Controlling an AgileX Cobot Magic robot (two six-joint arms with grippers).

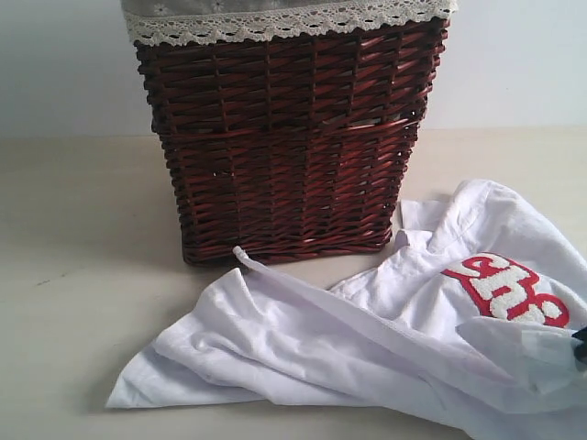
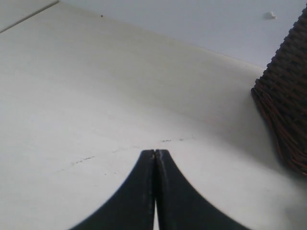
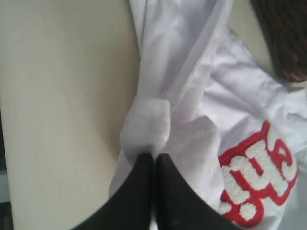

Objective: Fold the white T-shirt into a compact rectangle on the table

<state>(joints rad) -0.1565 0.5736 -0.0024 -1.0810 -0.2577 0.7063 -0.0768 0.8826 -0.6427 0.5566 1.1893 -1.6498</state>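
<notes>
The white T-shirt (image 1: 367, 339) lies crumpled on the table (image 1: 83, 275), in front of the basket and to its right. Its red band with fuzzy white letters (image 1: 509, 289) faces up. In the right wrist view my right gripper (image 3: 154, 155) is shut on a bunched fold of the white T-shirt (image 3: 148, 124), beside the red band (image 3: 259, 177). Only a dark bit of that gripper (image 1: 581, 344) shows at the exterior view's right edge. My left gripper (image 2: 155, 152) is shut with nothing in it, over bare table (image 2: 96, 96).
A tall dark-brown wicker basket (image 1: 284, 137) with a grey lace-trimmed liner (image 1: 275, 18) stands at the back middle of the table. Its corner (image 2: 288, 110) shows in the left wrist view, and its edge (image 3: 283, 33) in the right wrist view. A pale wall rises behind.
</notes>
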